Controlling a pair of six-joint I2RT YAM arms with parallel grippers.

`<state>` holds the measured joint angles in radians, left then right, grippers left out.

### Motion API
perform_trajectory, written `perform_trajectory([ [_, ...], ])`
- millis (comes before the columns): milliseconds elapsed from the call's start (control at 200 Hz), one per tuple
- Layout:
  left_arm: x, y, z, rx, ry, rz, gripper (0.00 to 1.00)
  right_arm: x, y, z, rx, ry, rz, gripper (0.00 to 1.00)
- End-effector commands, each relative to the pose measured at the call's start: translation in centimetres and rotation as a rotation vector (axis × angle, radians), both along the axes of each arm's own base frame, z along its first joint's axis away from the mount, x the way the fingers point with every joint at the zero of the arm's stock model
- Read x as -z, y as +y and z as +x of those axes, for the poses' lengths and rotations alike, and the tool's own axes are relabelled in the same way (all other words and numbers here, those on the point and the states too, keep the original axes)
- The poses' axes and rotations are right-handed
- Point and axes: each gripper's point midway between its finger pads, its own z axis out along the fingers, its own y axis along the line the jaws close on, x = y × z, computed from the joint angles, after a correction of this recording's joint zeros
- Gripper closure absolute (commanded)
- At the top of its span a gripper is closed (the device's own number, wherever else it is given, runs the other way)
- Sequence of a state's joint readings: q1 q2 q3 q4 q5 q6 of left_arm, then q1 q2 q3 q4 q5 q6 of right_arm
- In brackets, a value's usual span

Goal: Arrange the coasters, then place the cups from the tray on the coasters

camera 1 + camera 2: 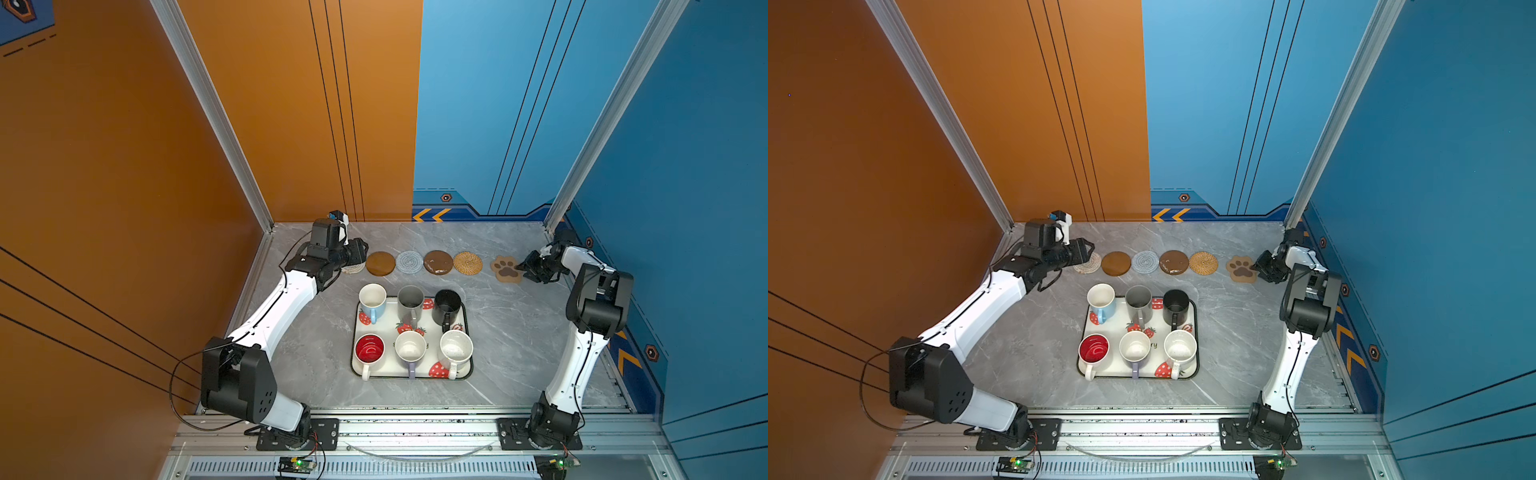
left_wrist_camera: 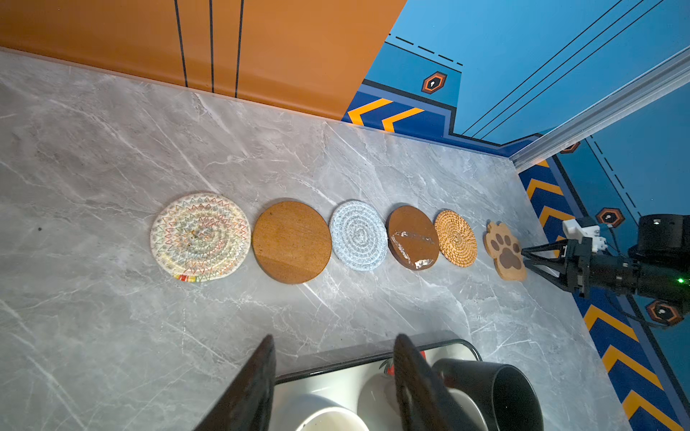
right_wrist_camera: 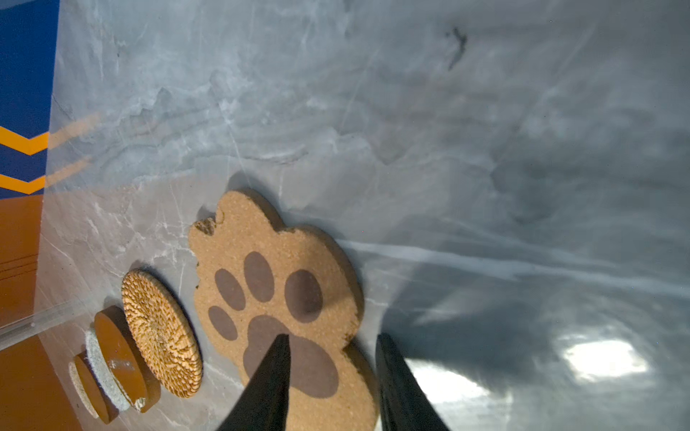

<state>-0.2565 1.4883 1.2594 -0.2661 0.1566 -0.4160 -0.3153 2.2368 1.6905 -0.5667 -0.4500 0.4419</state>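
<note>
Six coasters lie in a row behind the tray: beige woven (image 2: pixel 200 237), brown wooden (image 1: pixel 380 263), grey woven (image 1: pixel 409 262), a second brown wooden (image 1: pixel 438 262), rattan (image 1: pixel 467 263) and paw (image 1: pixel 506 269). The tray (image 1: pixel 390 321) holds six cups: light blue (image 1: pixel 372 301), grey (image 1: pixel 410 301), black (image 1: pixel 447 305), red-inside (image 1: pixel 369 349), lavender (image 1: pixel 410 347), speckled (image 1: pixel 456 349). My left gripper (image 1: pixel 364 250) hovers open over the beige coaster, holding nothing. My right gripper (image 3: pixel 333 337) is open at the paw coaster (image 3: pixel 276 283): one finger over it, the other past its edge.
The orange wall runs close behind my left arm, and the blue wall stands just behind the right wrist. Bare grey marble lies on both sides of the tray and in front of it. A metal rail borders the table's front edge.
</note>
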Motion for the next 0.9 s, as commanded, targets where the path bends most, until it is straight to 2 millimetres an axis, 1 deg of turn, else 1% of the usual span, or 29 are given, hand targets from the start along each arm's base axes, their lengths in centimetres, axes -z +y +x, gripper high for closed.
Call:
perform_trajectory([
  [0,-0.9,-0.1,-0.4,0.0,-0.017,0.003,0.48,0.9,1.1,0.5,-0.027,0.014,0.015,0.68],
  [170,-1.0,0.0,-0.5,-0.003,-0.025,0.008,0.48,1.1,1.8,1.2,-0.036,0.011,0.014,0.71],
  [406,-0.2,0.2,-0.4,-0.008,-0.009,0.013,0.48,1.6,2.6,1.9,-0.04,0.016,0.018,0.72],
  [521,-0.3,0.2,-0.5,-0.01,-0.011,0.014,0.48,1.8,2.7,2.2,-0.032,0.019,0.018,0.73],
  [641,-0.3,0.5,-0.6,-0.016,-0.013,0.016,0.48,2.5,2.8,2.1,-0.023,0.037,0.025,0.74],
  [656,-0.3,0.5,-0.6,-0.017,-0.013,0.016,0.47,1.8,2.6,2.8,-0.023,0.013,0.019,0.74],
  [671,-0.2,0.5,-0.6,-0.018,-0.011,0.017,0.47,1.7,2.6,2.9,-0.023,0.011,0.018,0.75],
  [897,0.1,0.9,-0.7,-0.028,-0.006,0.02,0.47,2.2,2.8,3.5,-0.013,0.015,0.017,0.75],
])
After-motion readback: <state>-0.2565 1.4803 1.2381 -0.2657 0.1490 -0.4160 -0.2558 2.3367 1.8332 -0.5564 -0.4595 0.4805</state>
